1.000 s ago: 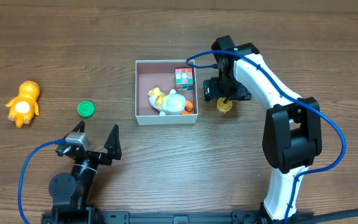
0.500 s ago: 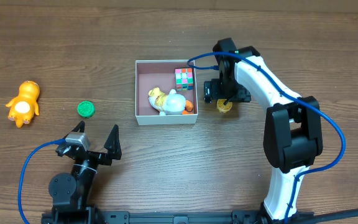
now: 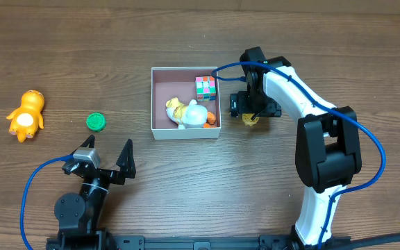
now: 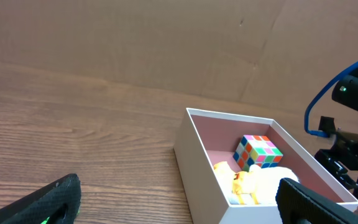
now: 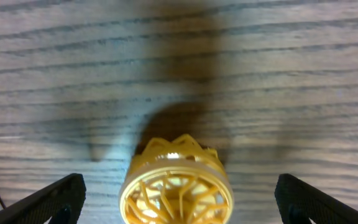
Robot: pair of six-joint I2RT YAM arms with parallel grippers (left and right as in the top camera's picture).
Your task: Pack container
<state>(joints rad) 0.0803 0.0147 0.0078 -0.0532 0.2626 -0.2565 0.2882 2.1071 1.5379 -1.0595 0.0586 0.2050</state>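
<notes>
Right pincer (image 5: 178, 200) gapes over a yellow toy (image 5: 176, 186); the container (image 3: 155, 104) holds a cube (image 3: 205, 87) and white toy (image 3: 195, 113)

surface: wooden table (image 3: 186, 42) | on it: container (image 3: 152, 104) | just right of container: yellow lattice toy (image 5: 176, 183) | left of container: green cap (image 3: 96, 121); farther left: orange figure (image 3: 26, 115)

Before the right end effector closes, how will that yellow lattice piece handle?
The yellow piece looks like hollow openwork plastic, so probably light and fairly stiff; thin ribs might flex. Its round outline suggests it could roll or skid on the table if nudged off-centre.
</notes>
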